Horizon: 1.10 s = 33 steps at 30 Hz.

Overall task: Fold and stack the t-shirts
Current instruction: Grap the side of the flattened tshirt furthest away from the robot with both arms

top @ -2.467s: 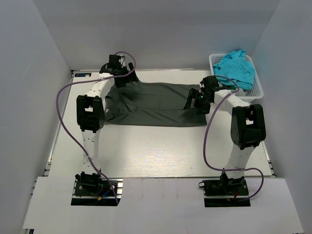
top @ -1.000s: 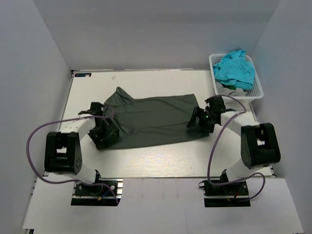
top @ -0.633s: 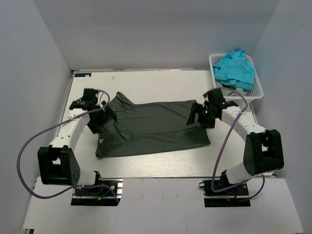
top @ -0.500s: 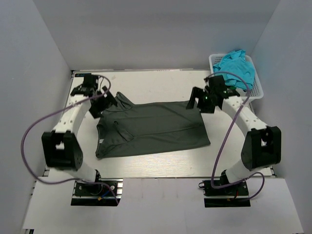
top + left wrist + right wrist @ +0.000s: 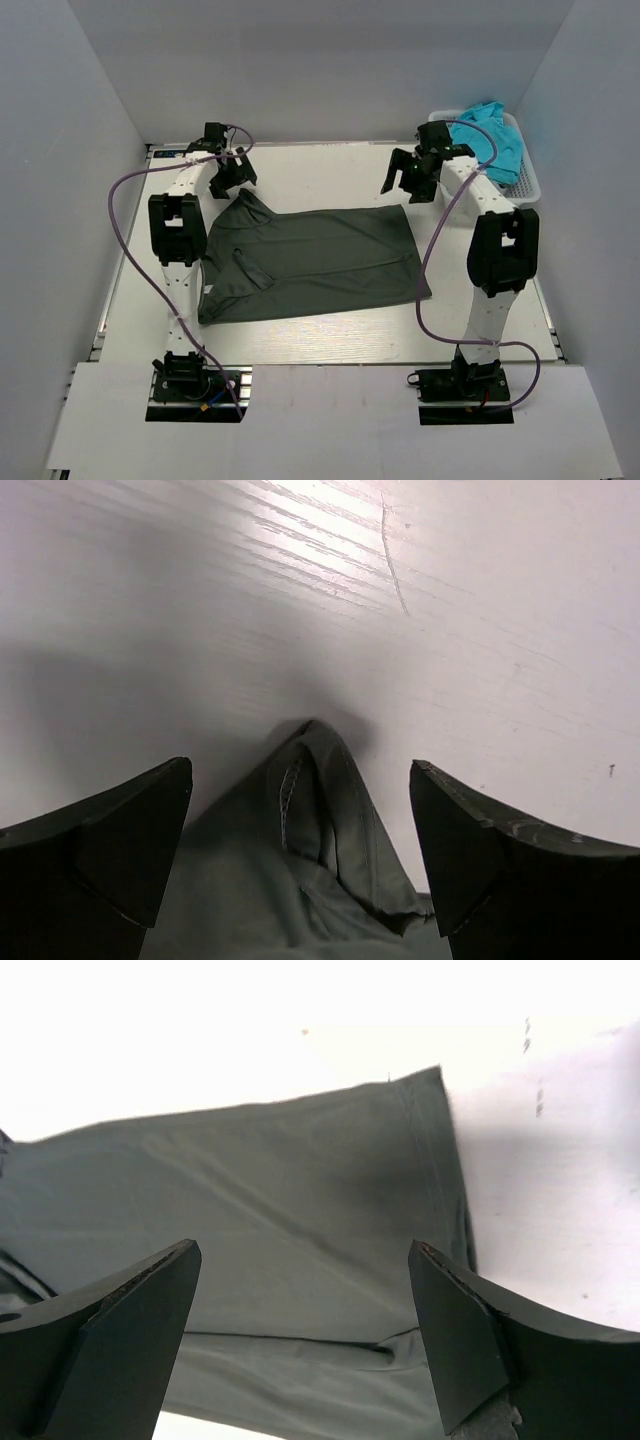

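The charcoal-grey t-shirt (image 5: 310,262) lies spread across the middle of the table, a sleeve tip pointing to the far left. My left gripper (image 5: 228,178) is open and empty just above that sleeve tip (image 5: 320,810). My right gripper (image 5: 405,183) is open and empty over the shirt's far right corner (image 5: 420,1110); the shirt's body (image 5: 280,1220) fills the right wrist view between my fingers. The turquoise-blue t-shirt (image 5: 492,135) lies bunched in the white lattice basket (image 5: 524,185) at the far right.
Grey walls close the table on the left, back and right. Bare white tabletop (image 5: 320,165) runs behind the grey shirt and along the near edge (image 5: 320,340). Purple cables loop from both arms.
Both arms have swung from the shirt's near side to its far edge. The shirt was dragged and let go; it now lies flatter. Both grippers are now empty, only the right one raised.
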Available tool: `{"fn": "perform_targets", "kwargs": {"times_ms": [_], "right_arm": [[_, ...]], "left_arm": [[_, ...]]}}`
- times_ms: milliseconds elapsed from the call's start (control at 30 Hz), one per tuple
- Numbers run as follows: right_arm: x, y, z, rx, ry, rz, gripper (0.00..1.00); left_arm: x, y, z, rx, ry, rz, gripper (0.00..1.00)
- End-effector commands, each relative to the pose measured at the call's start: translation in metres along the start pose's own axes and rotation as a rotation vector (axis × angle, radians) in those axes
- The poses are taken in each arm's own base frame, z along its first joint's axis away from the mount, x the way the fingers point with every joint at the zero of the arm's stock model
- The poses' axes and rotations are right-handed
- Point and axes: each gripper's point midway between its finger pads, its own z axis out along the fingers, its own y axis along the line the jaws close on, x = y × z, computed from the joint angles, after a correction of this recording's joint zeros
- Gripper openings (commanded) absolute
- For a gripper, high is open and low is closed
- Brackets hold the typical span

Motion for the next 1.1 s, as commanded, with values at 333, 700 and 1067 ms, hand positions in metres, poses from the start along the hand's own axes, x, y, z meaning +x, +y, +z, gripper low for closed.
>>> {"fn": "perform_targets", "kwargs": {"times_ms": [333, 700, 1067], "right_arm": [[-0.034, -0.027, 0.011, 0.115, -0.046, 0.005, 0.90], [-0.041, -0.045, 0.050, 0.181, -0.054, -0.022, 0.90], [-0.021, -0.049, 0.097, 0.180, 0.033, -0.007, 0.81]], "left_arm": [[-0.003, -0.031, 0.007, 0.184, -0.028, 0.107, 0.37], [0.009, -0.010, 0.010, 0.094, 0.000, 0.143, 0.00], [-0.013, -0.014, -0.022, 0.082, -0.076, 0.146, 0.00]]}}
